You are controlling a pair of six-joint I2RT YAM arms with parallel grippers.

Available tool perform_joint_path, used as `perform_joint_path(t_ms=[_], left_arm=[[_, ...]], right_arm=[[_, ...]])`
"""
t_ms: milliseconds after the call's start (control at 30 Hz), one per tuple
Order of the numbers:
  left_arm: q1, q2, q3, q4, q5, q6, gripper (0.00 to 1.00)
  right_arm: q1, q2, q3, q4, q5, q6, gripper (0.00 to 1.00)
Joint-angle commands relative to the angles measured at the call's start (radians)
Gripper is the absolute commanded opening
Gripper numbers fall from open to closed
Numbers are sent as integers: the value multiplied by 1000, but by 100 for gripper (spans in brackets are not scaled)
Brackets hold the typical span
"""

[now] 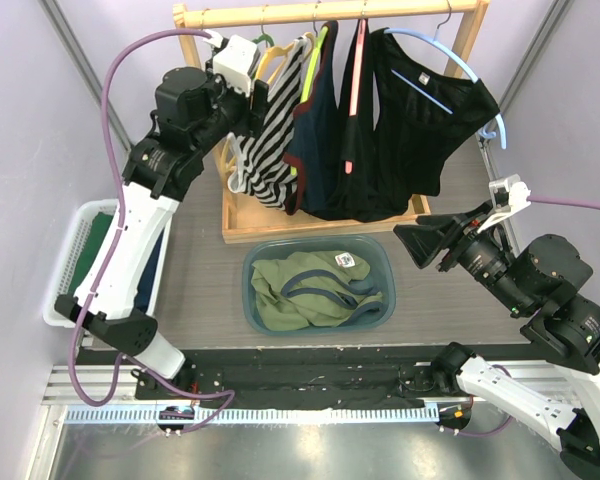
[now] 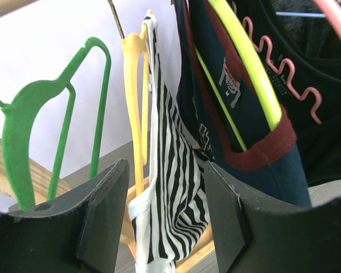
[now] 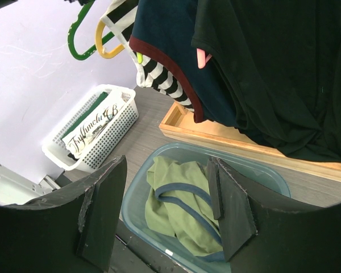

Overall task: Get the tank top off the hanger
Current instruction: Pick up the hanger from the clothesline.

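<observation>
Left gripper (image 2: pixel 166 176) is raised by the rack's (image 1: pixel 330 12) left end, spread before the striped tank top (image 1: pixel 270 130). Right gripper (image 3: pixel 167 170) is held spread below the rack's right end.

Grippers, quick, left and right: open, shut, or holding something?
Left gripper: open, holding nothing; black-and-white striped tank top hangs beyond its gap.
Right gripper: open, empty.

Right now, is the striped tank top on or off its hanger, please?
On: the striped tank top hangs from the yellow hanger, ahead of the open left gripper.
</observation>
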Motion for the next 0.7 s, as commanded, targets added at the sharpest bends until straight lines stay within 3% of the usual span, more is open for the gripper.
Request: perform_joint_path(t_ms=[0,367,467,500,600,667], left_arm=[[18,29,-9,27,-26,5,59],[54,59,-38,24,18,-44,58],[54,56,-57,13,52,-56,43],[54,54,-60,13,52,-58,27],[54,51,-57,14,55,-56,6],[54,53,-48,14,54,-54,0]], right_arm=[[-2,-22,19,5,12,-2,67],[-4,-39,16,-10,25,-7,66],[-2,-36,19,-9,23,-7,65],[-2,-36,21,-10,22,-5,65],[-2,-33,21,-9,25,-5,65],[-2,-35,19,-9,23,-5,64]])
